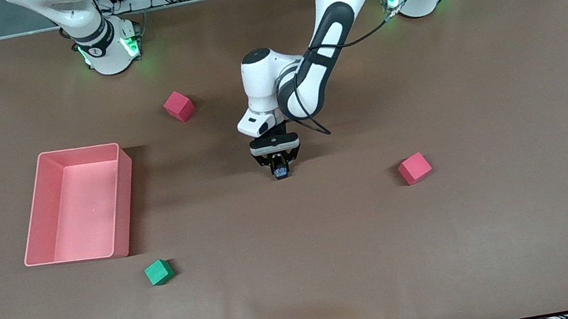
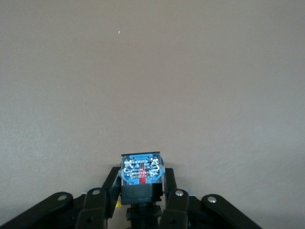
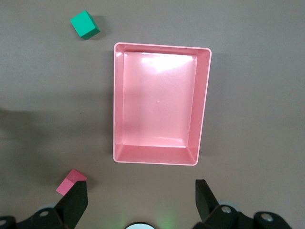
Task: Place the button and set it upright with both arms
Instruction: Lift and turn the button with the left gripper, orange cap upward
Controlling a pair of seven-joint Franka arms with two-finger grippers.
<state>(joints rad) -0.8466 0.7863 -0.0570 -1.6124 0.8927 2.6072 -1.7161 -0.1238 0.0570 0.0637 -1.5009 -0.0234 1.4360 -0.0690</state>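
Placement step in hand, judged from the grasp and the height.

Bin (image 1: 118,200), pink, at nine o'clock on the tabletop (image 1: 508,237), with nothing in it. Right gripper (image 3: 140,188) well above that bin, looking straight down into it, fingers spread wide, nothing between them; waiting, by the look of it. Green cube (image 1: 158,272) at seven o'clock, just off the bin's nearer corner. Red cube (image 1: 179,106) at eleven o'clock, close to the right arm's base.

Button (image 1: 280,172) about dead centre of the tabletop, pinched in the left gripper (image 1: 280,170), which points down and sits very low. Whether touching the tabletop or a hair above it cannot be told. In the left wrist view, black body of the button (image 2: 142,172) clamped between the fingers (image 2: 175,205), blue terminal face with silvery contacts turned away from the gripper. Orange cap not clearly seen, only a hint of yellow back by the palm, so probably not upright as held.

Second red cube (image 1: 414,168) at four o'clock from the button, well apart.

Next move, as a judgement: set down gently, let go without flicking so small a part, then bring the right gripper across to help tip it cap-up. Risk of rolling or skidding on release.

No brand or label readable anywhere; red and white markings on the terminal face too small to make out.
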